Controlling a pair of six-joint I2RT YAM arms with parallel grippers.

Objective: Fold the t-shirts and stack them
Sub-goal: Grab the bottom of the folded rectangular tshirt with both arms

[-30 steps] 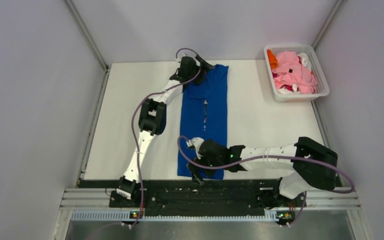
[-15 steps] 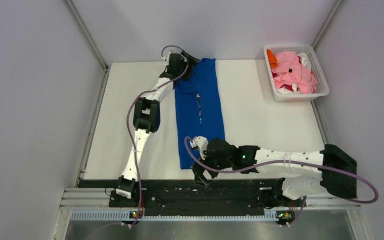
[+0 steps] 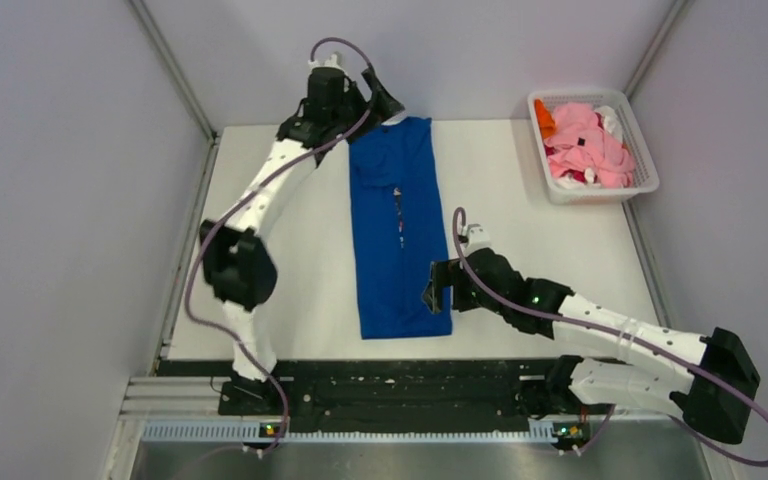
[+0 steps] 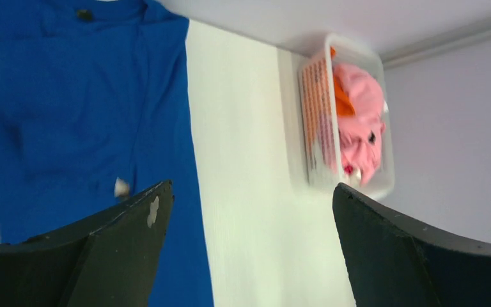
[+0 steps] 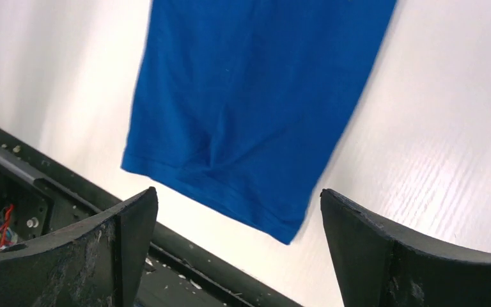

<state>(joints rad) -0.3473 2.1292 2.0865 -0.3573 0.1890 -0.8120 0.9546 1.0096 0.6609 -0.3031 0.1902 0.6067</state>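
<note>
The royal blue t-shirt [image 3: 397, 230] lies flat on the white table as a long narrow strip, folded lengthwise, a sliver of white print showing at its middle. It also shows in the left wrist view [image 4: 70, 115] and the right wrist view [image 5: 256, 109]. My left gripper [image 3: 380, 103] is open and empty, raised above the shirt's far end. My right gripper [image 3: 438, 287] is open and empty, lifted beside the shirt's near right edge. Pink [image 3: 585, 145], orange [image 3: 544, 120], white and red shirts lie heaped in the basket.
The white lattice basket [image 3: 644, 160] stands at the table's far right corner, also in the left wrist view [image 4: 311, 102]. The black rail with the arm bases [image 3: 400, 385] runs along the near edge. Grey walls close in the table on three sides.
Both grippers have let go of the blue shirt and risen. The left arm swung back and left past the shirt's far end; the right arm pulled off to the right. The shirt's far end lies further left.
</note>
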